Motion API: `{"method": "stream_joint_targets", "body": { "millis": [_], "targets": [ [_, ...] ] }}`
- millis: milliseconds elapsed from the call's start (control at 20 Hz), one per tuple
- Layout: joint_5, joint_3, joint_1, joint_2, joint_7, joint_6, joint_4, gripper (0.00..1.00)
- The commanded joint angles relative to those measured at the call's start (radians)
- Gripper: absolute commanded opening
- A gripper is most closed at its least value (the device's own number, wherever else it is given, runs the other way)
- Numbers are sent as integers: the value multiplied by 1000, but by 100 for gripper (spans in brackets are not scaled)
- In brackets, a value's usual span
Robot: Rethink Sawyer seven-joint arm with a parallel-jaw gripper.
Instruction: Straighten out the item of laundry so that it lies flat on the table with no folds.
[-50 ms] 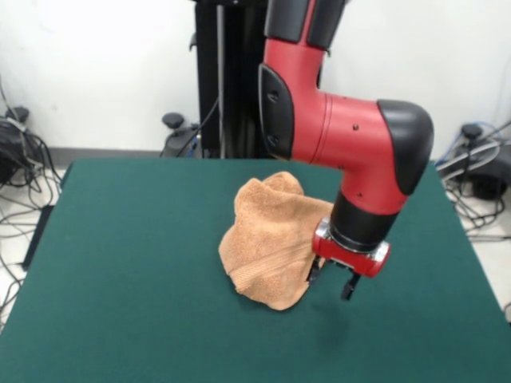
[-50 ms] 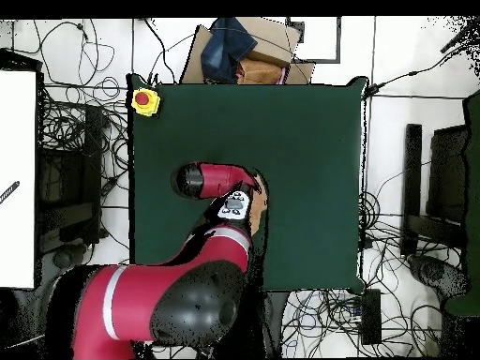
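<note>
Green felt table (image 1: 120,263) bears a bunched, upstanding peach towel (image 1: 267,243), one edge beside the open jaws (image 1: 330,282).

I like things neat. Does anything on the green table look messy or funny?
Yes, the orange towel. It sits bunched in a lumpy heap near the middle of the table, standing up in folds instead of lying flat. The gripper is right beside its edge. Nothing looks spilled or broken.

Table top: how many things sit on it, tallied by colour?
Peach-orange: 1, the crumpled towel.
Yellow with a red button: 1, the box at the corner of the table.
Total: 2.
The pincer hangs beside the towel.
</note>
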Motion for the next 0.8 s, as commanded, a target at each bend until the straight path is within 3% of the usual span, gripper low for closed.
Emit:
{"method": "stream_joint_targets", "body": {
  "millis": [50, 450, 800],
  "targets": [
    [-73, 2, -5, -1, 13, 58, -33, 100],
    [-129, -70, 13, 39, 24, 95, -104, 100],
    [-160, -168, 77, 72, 71, 152, -123, 100]
  ]
}}
